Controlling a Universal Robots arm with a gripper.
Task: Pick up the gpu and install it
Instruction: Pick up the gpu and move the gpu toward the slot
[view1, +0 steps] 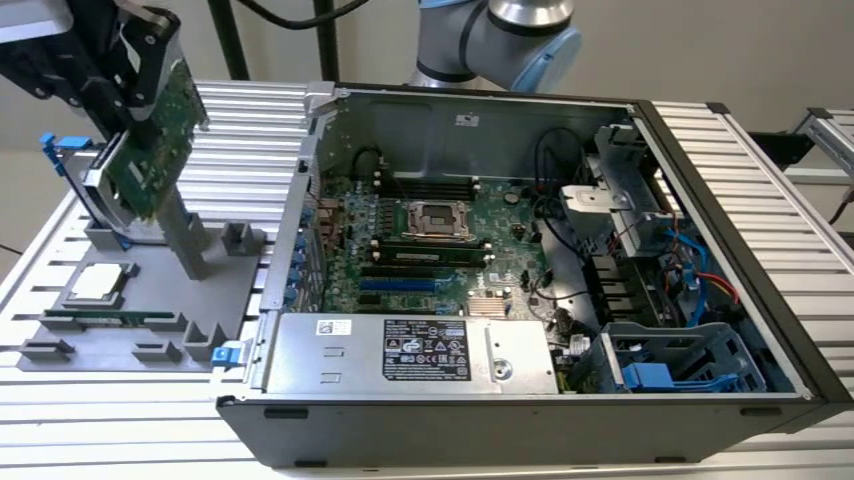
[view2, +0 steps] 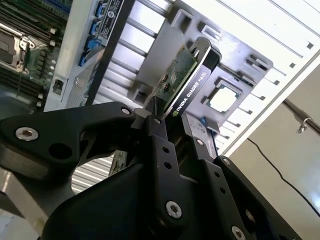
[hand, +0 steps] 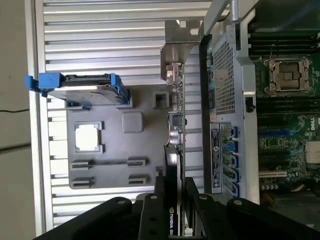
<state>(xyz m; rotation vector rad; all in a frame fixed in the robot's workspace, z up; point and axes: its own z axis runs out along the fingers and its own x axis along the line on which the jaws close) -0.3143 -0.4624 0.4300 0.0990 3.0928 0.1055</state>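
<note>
The gpu (view1: 158, 150) hangs tilted above the grey parts tray (view1: 220, 300) at the exterior view's left, outside the computer case (view1: 534, 250). Its green board faces the exterior camera. My gripper (view1: 134, 65) is shut on the card's upper end. In the second wrist view the black fingers (view2: 160, 142) clamp the gpu (view2: 182, 75), black shroud edge to one side and green board to the other. In the first wrist view the gpu (hand: 174, 125) is seen edge-on from my gripper (hand: 172, 202), and its silver bracket (hand: 172, 55) is at the far end.
On the tray stand a hard drive with blue rails (hand: 82, 90), a processor (view1: 104, 283) and a memory stick (view1: 107, 320). The open case holds the motherboard (view1: 427, 240), a power supply (view1: 407, 355) and a blue drive cage (view1: 674, 365). The case wall (view1: 287, 250) stands close beside the tray.
</note>
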